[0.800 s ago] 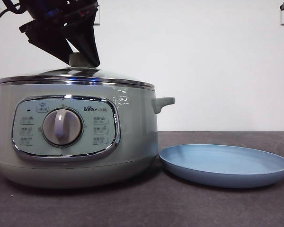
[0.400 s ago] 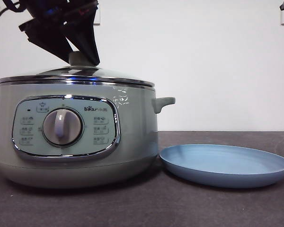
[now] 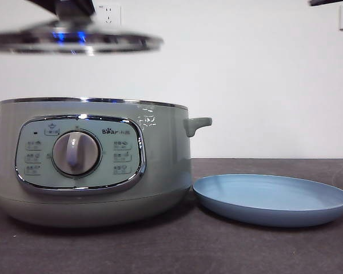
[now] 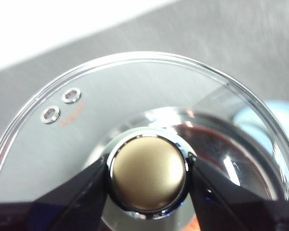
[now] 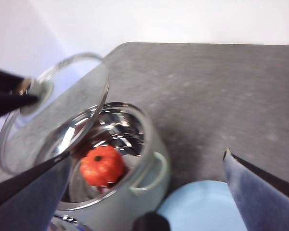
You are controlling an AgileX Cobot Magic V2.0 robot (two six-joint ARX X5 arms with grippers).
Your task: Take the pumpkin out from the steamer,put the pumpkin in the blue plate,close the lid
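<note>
We note the left gripper point(image 4: 147, 175) clamped on the knob of the domed glass chrome-rimmed lid point(image 3: 74, 41), held clear above the round sage-green steamer point(image 3: 94, 162) at upper left of the front frame. The small orange-red ribbed pumpkin point(image 5: 102, 165) sits inside the pot. Right gripper point(image 5: 144, 192) hangs spread wide, empty — it should descend centred over the pumpkin while we hold the lid level, aside. The shallow light-blue plate point(image 3: 271, 200) waits lower right.

Front view: steamer point(image 3: 94, 162) sits left-centre on table point(image 3: 177, 251), blue plate point(image 3: 271, 200) just beside it at lower right. Lid point(image 3: 74, 41) hangs at upper left, clear above steamer rim, held by left gripper point(image 4: 148, 174) at its knob. Pumpkin point(image 5: 102, 165) inside steamer.
</note>
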